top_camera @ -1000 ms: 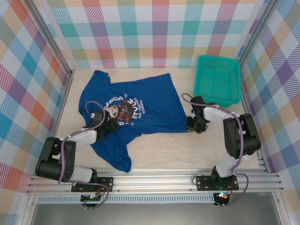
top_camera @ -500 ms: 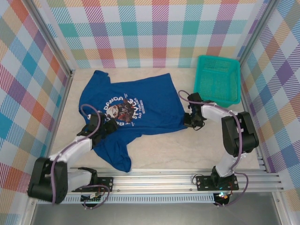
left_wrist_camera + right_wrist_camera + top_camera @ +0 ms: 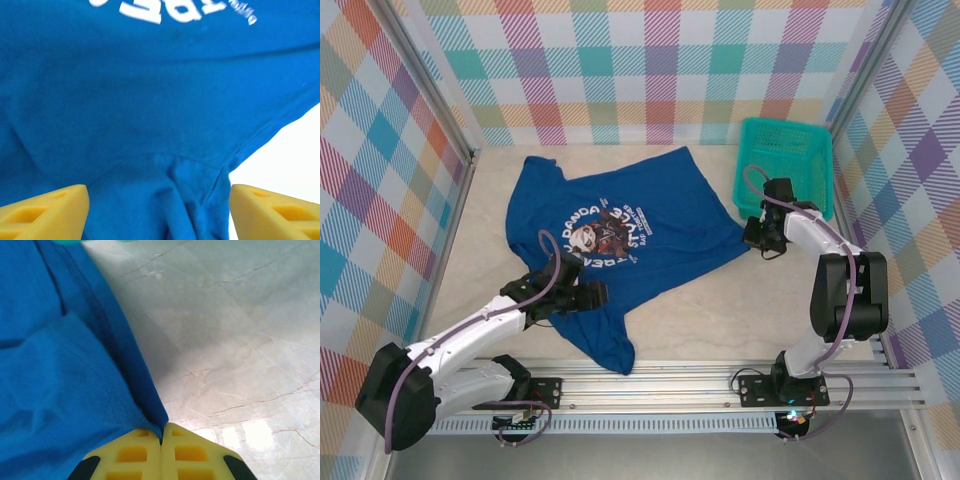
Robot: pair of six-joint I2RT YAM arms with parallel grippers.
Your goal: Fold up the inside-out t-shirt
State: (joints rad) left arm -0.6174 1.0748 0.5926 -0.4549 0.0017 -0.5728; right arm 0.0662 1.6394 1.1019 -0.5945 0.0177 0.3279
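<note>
**Limp blue shirt, pinched at one hem corner**

Nearest, the left fingers [image 3: 45, 210] are standing wide apart over the t-shirt [image 3: 650, 215], gripping nothing. Farther right, the right fingers [image 3: 132, 460] are clamping tight on its hem corner. The shirt is lying spread mid-surface [image 3: 720, 320], beside the basket [image 3: 785, 170]. Being light, soft cotton, it is likely sagging and bunching when lifted, so hems and seams are offering the surest holds.

White lettering [image 3: 582, 212] is printed around a graphic [image 3: 590, 238] on the royal-blue cotton short-sleeved t-shirt [image 3: 670, 220]. "PANDA" and "STYLE" are read tentatively from the top view. The smaller lines are illegible, as are the cropped letters in the left wrist view.
</note>
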